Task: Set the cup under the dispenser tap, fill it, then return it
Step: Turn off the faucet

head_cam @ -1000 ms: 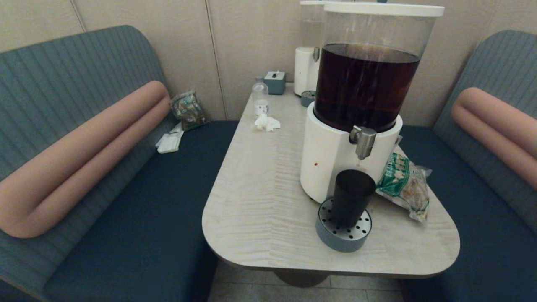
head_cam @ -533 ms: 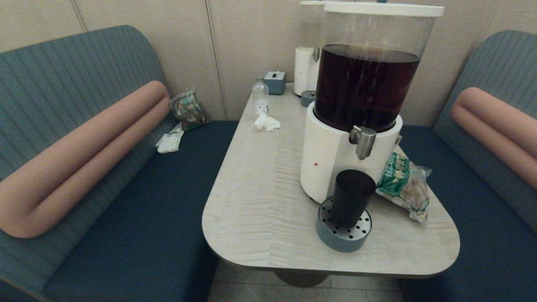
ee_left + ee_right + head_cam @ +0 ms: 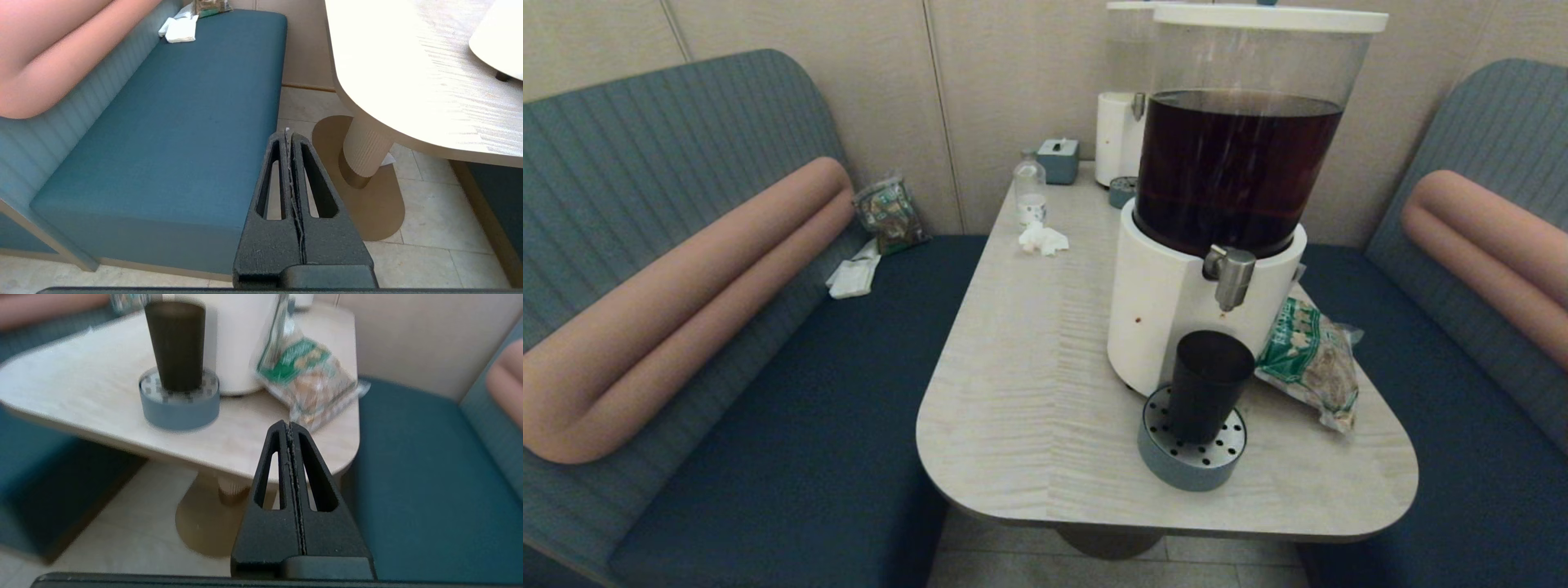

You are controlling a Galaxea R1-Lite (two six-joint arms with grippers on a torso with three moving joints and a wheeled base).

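The black cup [image 3: 1207,382] [image 3: 175,345] stands upright on the round blue-grey drip tray [image 3: 1191,465] [image 3: 178,406], straight below the brushed-silver dispenser tap [image 3: 1230,276] of the big white-based dispenser [image 3: 1176,314] with dark brown drink. No gripper shows in the head view. My right gripper [image 3: 289,425] is shut and empty, below and before the table's front right edge, well short of the cup. My left gripper [image 3: 288,133] is shut and empty, in front of the gap between the left bench and the table.
A green snack bag [image 3: 1311,359] [image 3: 308,377] lies right of the dispenser. A slimmer white dispenser [image 3: 1119,135], a small bottle [image 3: 1029,189], a tissue box [image 3: 1058,159] and a crumpled tissue [image 3: 1042,238] sit at the table's far end. Blue benches [image 3: 792,392] flank the table [image 3: 1029,392].
The thin stream seen under the tap a second ago is gone. The cup and tray have not moved. No arm appears in the head view.
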